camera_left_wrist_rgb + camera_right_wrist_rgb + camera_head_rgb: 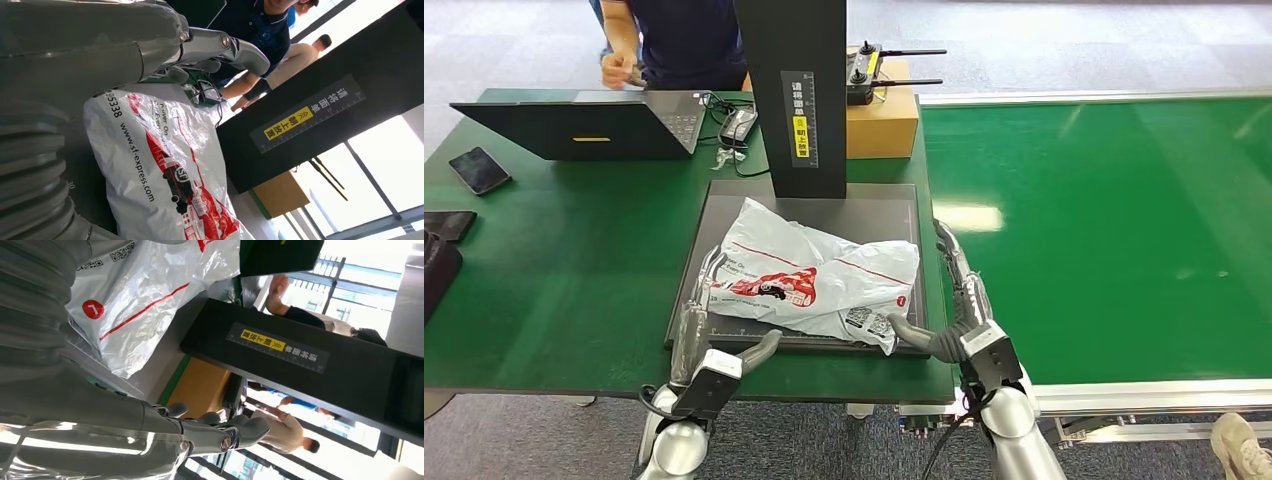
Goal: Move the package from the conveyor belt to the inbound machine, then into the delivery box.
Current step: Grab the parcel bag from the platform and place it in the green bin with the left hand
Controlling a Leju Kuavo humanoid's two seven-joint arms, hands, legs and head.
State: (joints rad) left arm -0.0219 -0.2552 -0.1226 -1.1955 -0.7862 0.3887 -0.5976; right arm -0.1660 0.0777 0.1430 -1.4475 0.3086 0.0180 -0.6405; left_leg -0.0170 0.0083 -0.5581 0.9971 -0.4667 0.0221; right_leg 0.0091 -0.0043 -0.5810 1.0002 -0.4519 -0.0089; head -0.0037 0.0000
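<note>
A white plastic courier package (812, 278) with red and black print lies on the dark platform of the inbound machine (734, 205), below its black upright column (799, 95). My left hand (696, 320) lies flat along the package's left edge, fingers stretched out, holding nothing. My right hand (959, 300) lies along the package's right side with its fingers extended and its thumb pointing toward the package's near corner. The left wrist view shows the package (160, 175) beside the left hand (150, 50). The package (145, 295) and the right hand (200, 430) appear in the right wrist view.
The green conveyor belt (1114, 230) runs to the right of the machine. On the green table (564, 260) sit a laptop (584, 125), a phone (479, 170) and a cardboard box (881, 120). A person (669, 40) stands behind the table.
</note>
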